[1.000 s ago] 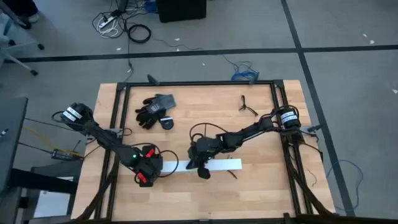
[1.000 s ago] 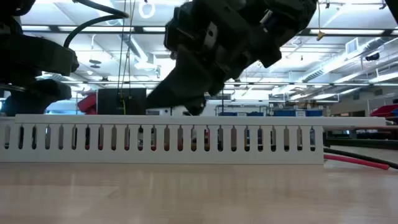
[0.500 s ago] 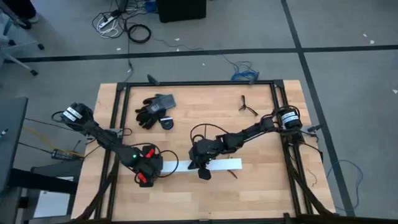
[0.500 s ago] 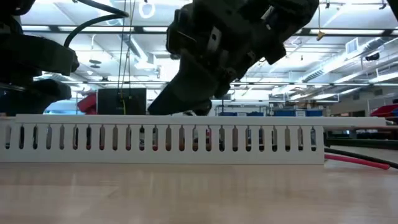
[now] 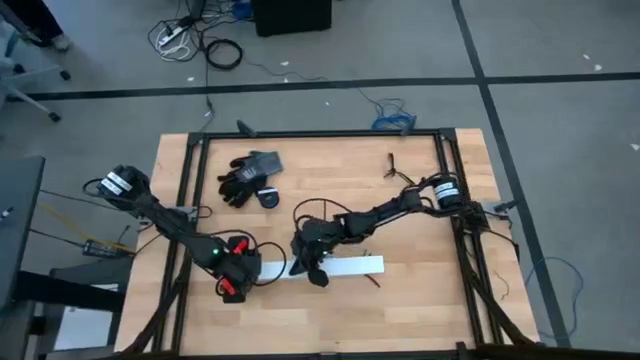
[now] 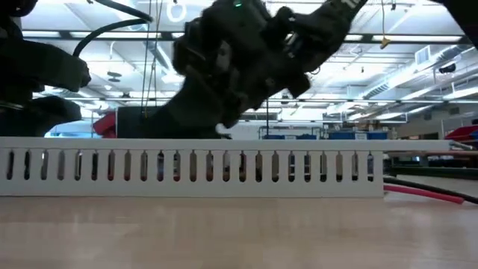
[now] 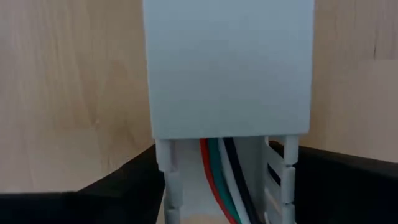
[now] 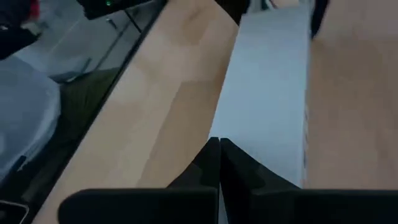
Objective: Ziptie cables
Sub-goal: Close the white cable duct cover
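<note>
High view: overhead, straight down, far enough to take in the whole bench (image 5: 400,310), surrounding floor and both arms.

Low view: at bench-top level, facing level across the surface into the room; very near the white slotted channel (image 6: 190,166), which spans most of the width.

Left wrist view: close on one end of that channel (image 7: 227,68), looking down on it; the cables (image 7: 225,171) show under its cover.

Right wrist view: angled down along the channel's top (image 8: 270,93), bench edge and floor beyond.

All four views share the channel (image 5: 345,265).

Gloves (image 5: 244,176) beside bare tabletop (image 5: 330,170)
</note>
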{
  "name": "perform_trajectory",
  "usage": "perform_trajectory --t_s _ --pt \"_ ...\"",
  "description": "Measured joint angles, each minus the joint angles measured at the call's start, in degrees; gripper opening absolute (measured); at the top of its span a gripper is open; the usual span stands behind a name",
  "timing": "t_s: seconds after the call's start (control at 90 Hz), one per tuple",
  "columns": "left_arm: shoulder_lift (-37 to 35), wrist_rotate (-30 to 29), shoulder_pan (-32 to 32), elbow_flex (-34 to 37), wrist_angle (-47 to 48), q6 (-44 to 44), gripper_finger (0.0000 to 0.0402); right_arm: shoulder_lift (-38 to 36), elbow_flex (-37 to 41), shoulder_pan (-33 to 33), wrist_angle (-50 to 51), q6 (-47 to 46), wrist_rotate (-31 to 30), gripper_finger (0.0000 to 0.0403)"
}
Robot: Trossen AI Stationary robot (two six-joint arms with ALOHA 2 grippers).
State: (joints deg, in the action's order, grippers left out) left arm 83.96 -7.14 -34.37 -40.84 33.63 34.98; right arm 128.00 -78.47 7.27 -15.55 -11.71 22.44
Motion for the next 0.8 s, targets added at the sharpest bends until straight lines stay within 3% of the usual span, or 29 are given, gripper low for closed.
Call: perform_trajectory --t_s 0.344,0.556,0.8 --pt "0.0 -1.0 0.1 0.0 -0.5 -1.1 0.0257 0.5 -2.4 0.1 3.4 1.0 -0.1 0.0" --pt "0.0 -1.7 0.2 -0.2 -1.4 -6.0 0.0289 0.3 -2.5 1.5 4.9 0.2 -0.8 0.0" --pt "0.0 0.7 0.2 -0.3 0.8 -4.8 0.0318 -0.6 -2.4 2.7 7.5 -0.2 -1.1 0.0"
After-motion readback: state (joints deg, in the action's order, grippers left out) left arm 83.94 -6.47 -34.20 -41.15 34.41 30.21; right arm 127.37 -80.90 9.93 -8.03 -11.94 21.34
